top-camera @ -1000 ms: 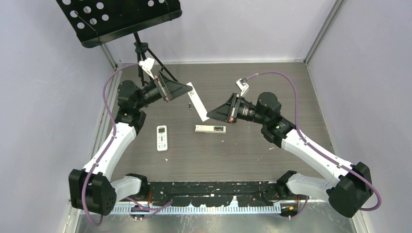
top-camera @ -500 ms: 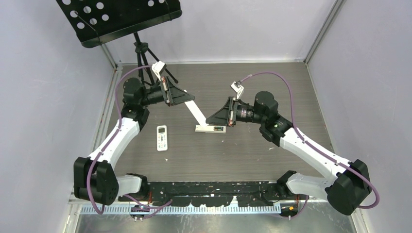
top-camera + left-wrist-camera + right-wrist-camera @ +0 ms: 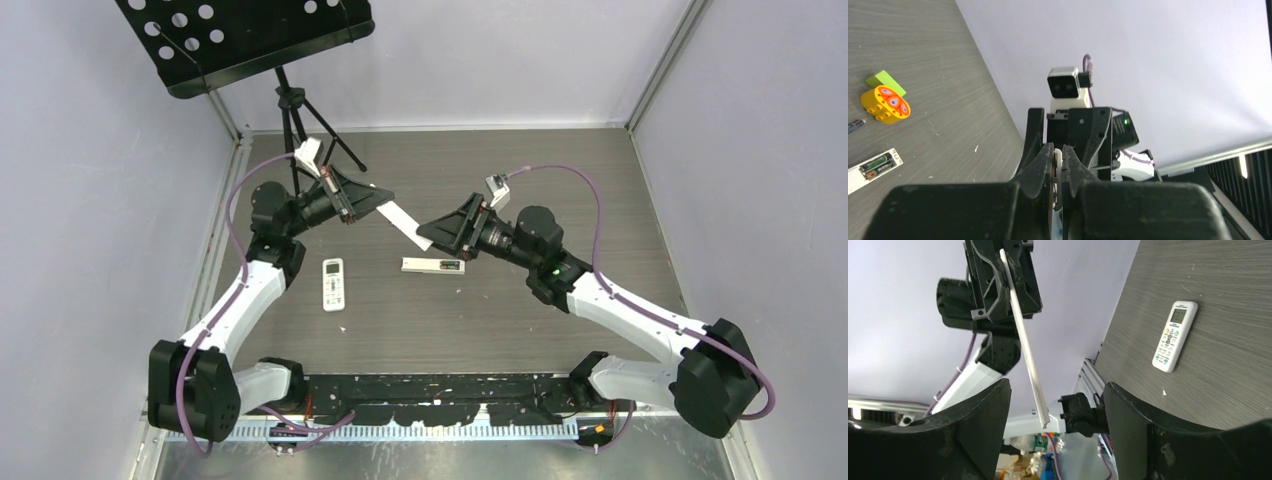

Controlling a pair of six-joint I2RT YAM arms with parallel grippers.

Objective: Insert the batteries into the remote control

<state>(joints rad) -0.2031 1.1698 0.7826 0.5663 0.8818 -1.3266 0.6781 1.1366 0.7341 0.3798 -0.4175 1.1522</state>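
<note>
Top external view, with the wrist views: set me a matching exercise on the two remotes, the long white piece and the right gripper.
1 buttoned remote
2 open remote
3 long white piece
4 right gripper

A jaws apart
B clamped in left gripper
C batteries showing
D buttons up on table

Pairs: 1-D, 2-C, 3-B, 4-A

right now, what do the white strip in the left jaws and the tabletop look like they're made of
The white strip looks like thin rigid plastic with a smooth matt finish: it stays straight while held by one end and has a small moulded lip at its free end. The tabletop looks like laminate printed with dark grey wood grain, lightly scuffed; real wood can't be ruled out.
</note>
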